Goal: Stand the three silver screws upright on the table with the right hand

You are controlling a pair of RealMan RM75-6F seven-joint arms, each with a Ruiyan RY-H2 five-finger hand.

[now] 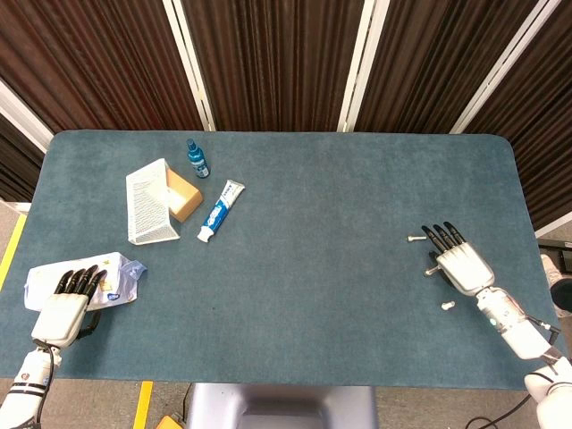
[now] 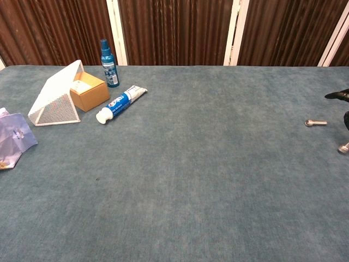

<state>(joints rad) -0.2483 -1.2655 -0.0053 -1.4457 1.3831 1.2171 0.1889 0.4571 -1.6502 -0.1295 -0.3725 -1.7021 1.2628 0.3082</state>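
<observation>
Three silver screws lie on the blue table at the right. One screw (image 1: 415,239) (image 2: 316,123) lies flat just left of my right hand's fingertips. A second screw (image 1: 431,269) (image 2: 343,147) is partly hidden under the hand. The third screw (image 1: 448,306) lies nearer the front edge. My right hand (image 1: 458,259) hovers over them, palm down, fingers spread, holding nothing; only black fingertips (image 2: 338,95) show at the chest view's right edge. My left hand (image 1: 70,299) rests at the front left, fingers extended on a plastic packet.
A plastic packet (image 1: 121,275) (image 2: 13,134) lies under the left hand. At the back left are a white mesh holder (image 1: 147,204), an orange box (image 1: 185,195), a blue spray bottle (image 1: 197,158) and a toothpaste tube (image 1: 220,211).
</observation>
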